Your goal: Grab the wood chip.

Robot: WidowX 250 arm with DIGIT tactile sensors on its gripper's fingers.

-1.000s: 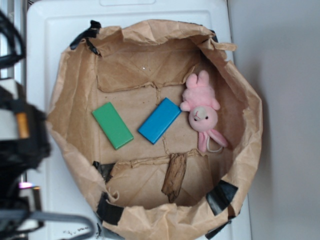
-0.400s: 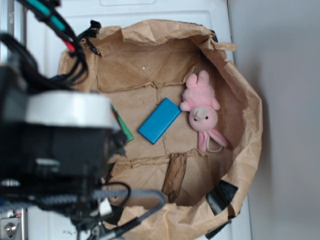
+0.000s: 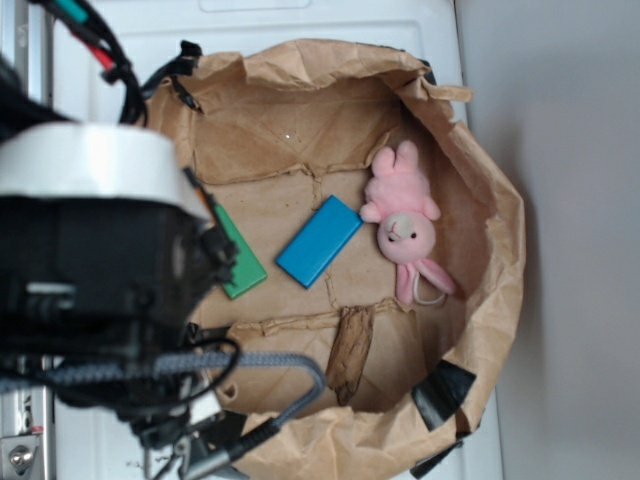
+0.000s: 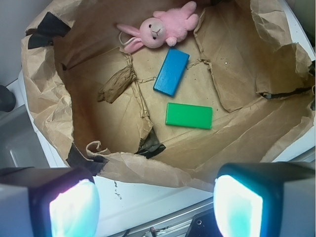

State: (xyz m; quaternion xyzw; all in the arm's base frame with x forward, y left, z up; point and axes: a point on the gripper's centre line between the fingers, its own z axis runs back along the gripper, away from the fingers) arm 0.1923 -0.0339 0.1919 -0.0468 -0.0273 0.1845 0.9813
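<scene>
You're on the approach: gripper (image 4: 155, 205) spread wide, holding nothing, high over the paper bag's (image 4: 44, 94) near rim. The wood chip (image 4: 116, 85) lies inside, left of the blue block (image 4: 171, 72). Next, centre over it and descend.

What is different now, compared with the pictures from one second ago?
The arm swung in from the left edge over the bag's left side, now covering part of the green block. Nothing was grasped. The wood chip, blue block, pink bunny and paper bag stayed put.
</scene>
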